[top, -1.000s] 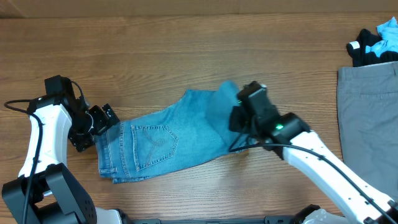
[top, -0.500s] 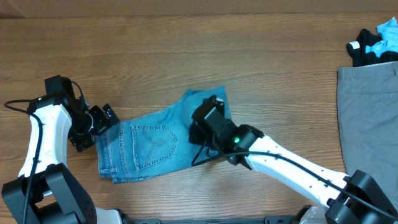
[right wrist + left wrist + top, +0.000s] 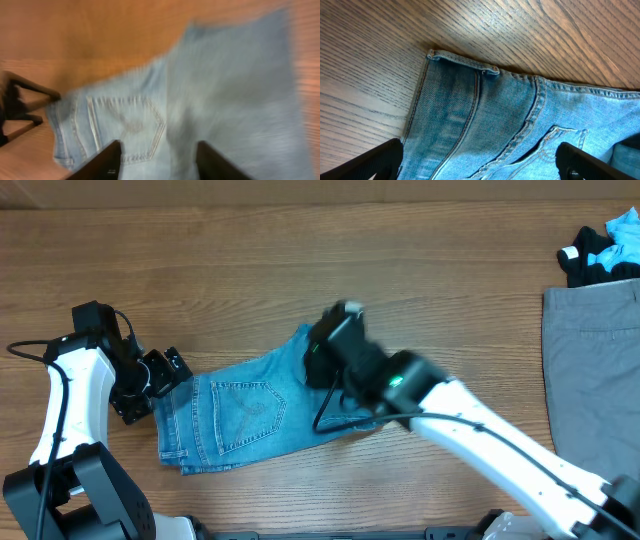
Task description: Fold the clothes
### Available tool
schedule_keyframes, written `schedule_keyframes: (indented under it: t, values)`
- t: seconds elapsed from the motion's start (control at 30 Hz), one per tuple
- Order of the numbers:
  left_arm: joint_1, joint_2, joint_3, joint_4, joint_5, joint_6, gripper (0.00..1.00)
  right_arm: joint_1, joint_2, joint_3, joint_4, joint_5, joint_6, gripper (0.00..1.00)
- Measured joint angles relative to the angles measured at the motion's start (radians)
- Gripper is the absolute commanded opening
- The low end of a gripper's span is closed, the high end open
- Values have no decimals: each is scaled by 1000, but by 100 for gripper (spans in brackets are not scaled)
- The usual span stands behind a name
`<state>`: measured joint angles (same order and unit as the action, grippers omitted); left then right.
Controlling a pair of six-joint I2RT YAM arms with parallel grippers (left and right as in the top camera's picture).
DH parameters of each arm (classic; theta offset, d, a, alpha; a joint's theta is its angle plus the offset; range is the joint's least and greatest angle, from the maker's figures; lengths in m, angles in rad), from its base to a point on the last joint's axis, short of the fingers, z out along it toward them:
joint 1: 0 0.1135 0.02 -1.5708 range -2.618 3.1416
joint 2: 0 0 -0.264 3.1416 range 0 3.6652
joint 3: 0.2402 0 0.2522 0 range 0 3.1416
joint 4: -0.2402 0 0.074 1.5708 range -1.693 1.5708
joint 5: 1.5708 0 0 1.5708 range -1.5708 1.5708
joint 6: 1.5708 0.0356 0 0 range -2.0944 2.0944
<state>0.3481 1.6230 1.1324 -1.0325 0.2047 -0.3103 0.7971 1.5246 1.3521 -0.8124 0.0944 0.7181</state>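
The right gripper point(image 3: 157, 152) is standing released, its two fingers apart with nothing between them, and is hovering over the jeans point(image 3: 240, 405) near the back pocket point(image 3: 127, 125). This view is blurred, so contact with the denim cannot be judged. The left gripper point(image 3: 477, 147) is also standing fully released and grasping nothing. It is waiting low over the waistband point(image 3: 462, 62) at the left end of the jeans.

The jeans are lying on the table point(image 3: 300, 250) left of centre, pocket side up, between the two arms. They are occupying a short, compact outline, which suggests the legs are already doubled over. The right arm is covering the folded end, so the neatness of that fold cannot be confirmed.

The grey trousers point(image 3: 595, 360) are lying spread flat at the right edge, well apart from the jeans, and appear unfolded. The small garments point(image 3: 605, 245), black, white and cyan, are sitting in a loose heap at the far right corner. By this reading, most of the task is remaining.

No container is appearing in any view.
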Motion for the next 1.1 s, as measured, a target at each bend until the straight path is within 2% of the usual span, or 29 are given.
schedule_keyframes:
  t: [0.03,0.13,0.3,0.47,0.63,0.8,1.1]
  values:
    - [0,0,0,0,0,0,100,-27,-11,26,-14,6,-14,16]
    - [0,0,0,0,0,0,100,-109,-30,51,-55,2,-37,4]
    - [0,0,0,0,0,0,100,-232,36,48,-56,-110,-78,4]
    - [0,0,0,-1,0,0,100,-257,180,14,9,-277,-103,4]
    - [0,0,0,-1,0,0,100,-227,331,-4,77,-432,-124,4]
    - [0,0,0,-2,0,0,100,-155,409,-5,37,-508,-122,4]
    - [0,0,0,-4,0,0,100,-82,424,-29,0,-453,-60,4]
